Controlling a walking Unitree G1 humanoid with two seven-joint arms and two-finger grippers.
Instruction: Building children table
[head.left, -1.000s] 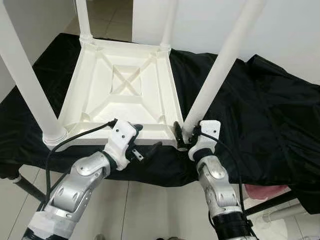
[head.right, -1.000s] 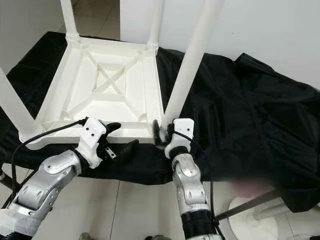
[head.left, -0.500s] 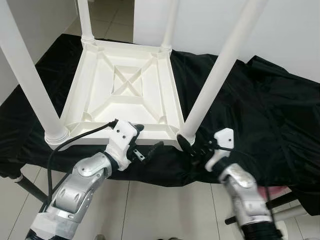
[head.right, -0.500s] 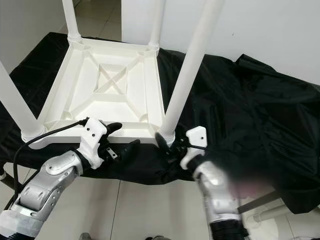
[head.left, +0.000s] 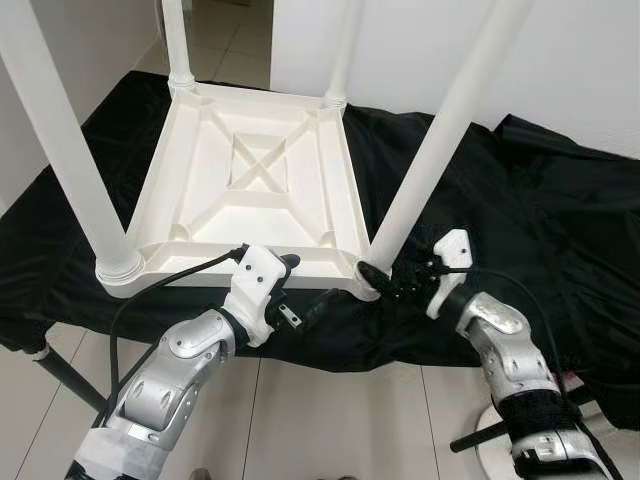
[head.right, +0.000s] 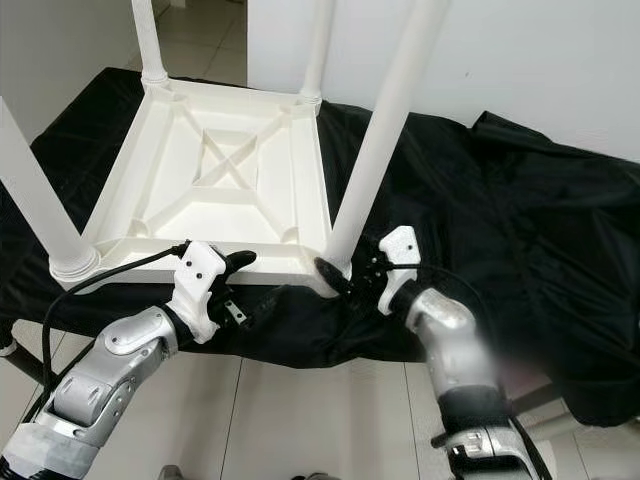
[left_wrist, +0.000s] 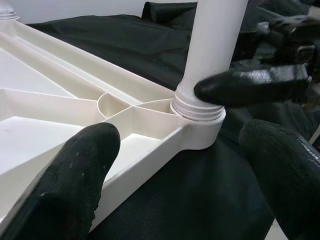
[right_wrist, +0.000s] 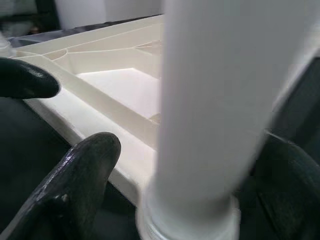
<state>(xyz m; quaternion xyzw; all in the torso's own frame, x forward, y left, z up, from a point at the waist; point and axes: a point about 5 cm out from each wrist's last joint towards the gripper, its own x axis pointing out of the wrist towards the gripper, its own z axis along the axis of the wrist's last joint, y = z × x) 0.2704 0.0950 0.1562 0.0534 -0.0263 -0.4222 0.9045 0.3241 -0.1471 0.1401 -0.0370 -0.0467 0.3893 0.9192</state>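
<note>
Both head cameras looked forward and down on the upturned table from nearby. Each wrist camera sat close, aimed along its own fingers at the shared near-right leg.

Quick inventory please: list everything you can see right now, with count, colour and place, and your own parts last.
Table top: 1, white, upside down on the cloth.
Table legs: 4, white, standing up from the top's corners.
Cloth: 1, black, draped over the work surface.
Floor tiles: pale, below the near edge.
Left gripper: black fingers open at the top's near rim.
Right gripper: black fingers open around the base of the near right leg.
</note>
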